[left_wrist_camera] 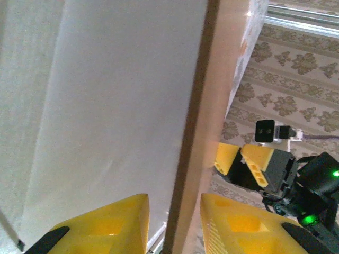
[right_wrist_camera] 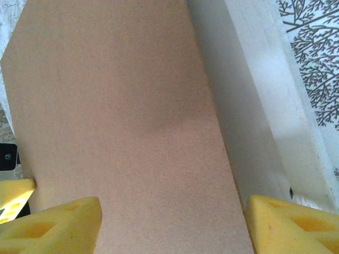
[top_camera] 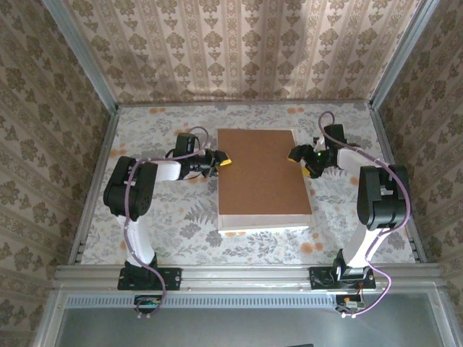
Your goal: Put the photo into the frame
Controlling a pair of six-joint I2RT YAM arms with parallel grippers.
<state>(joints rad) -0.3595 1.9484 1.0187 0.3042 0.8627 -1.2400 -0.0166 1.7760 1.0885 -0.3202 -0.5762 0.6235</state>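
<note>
The left claw point(left_wrist_camera: 175, 203) straddles the left edge of the brown backing board point(top_camera: 260, 173) with one yellow finger on each side, but I cannot tell whether it is actually pinching the board. The right claw point(right_wrist_camera: 174, 203) stands wide open at the board's right edge. The board is just above the white frame point(top_camera: 264, 223), which rests flat in the middle of the floral worktop point(top_camera: 166, 224).

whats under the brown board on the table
The white frame lies under the brown board; its edge shows along the board's near side. Whatever lies between board and frame is covered by the board and cannot be seen.
</note>
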